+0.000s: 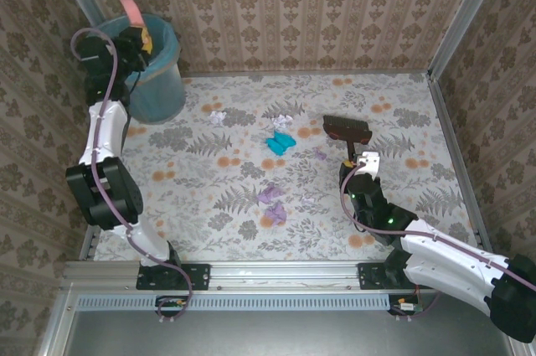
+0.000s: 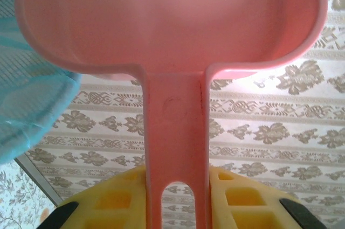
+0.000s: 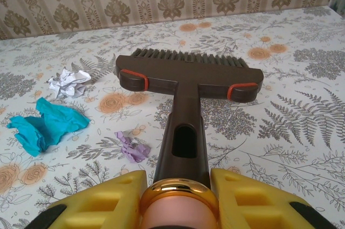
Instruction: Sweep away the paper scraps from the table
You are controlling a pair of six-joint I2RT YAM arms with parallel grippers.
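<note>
right wrist: right tool clamped on brush handle; paper scraps left of it. left tool clamped on dustpan.

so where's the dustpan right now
Top view, far left corner: the pink dustpan is held up by the left gripper over the teal bin.

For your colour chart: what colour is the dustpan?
The dustpan is pink; the left wrist view shows it best.

Brown damask-patterned walls stand on three sides, joined by grey metal posts.
</note>
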